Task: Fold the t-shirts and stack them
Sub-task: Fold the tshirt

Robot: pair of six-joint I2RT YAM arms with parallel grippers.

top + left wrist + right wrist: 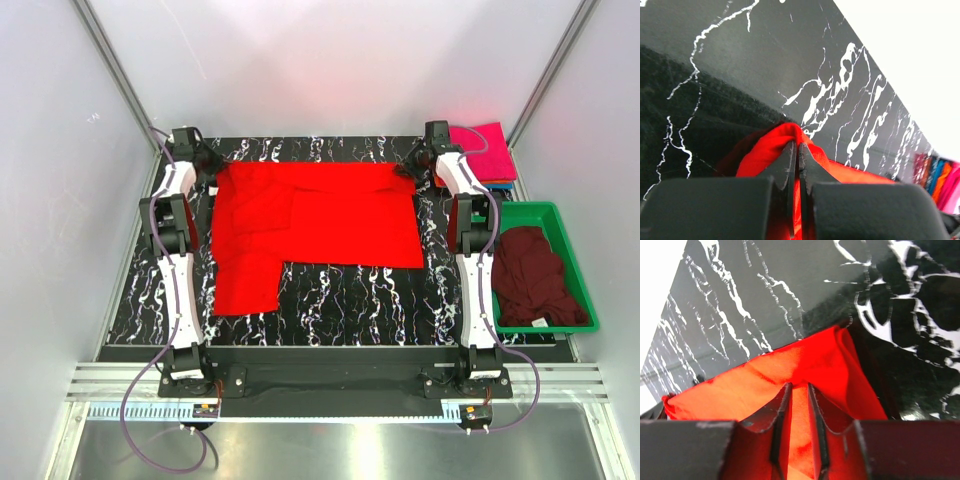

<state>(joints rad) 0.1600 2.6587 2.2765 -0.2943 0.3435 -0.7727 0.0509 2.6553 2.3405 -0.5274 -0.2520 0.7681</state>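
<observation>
Top external, left hand (212, 165) and right hand (406, 168) pinching red t-shirt (320, 215) far corners.

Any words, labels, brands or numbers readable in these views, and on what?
None can be read.
A small pale tag on the maroon shirt in the green bin: too small to read.
The red shirt, pink shirt and table show no writing.
</observation>
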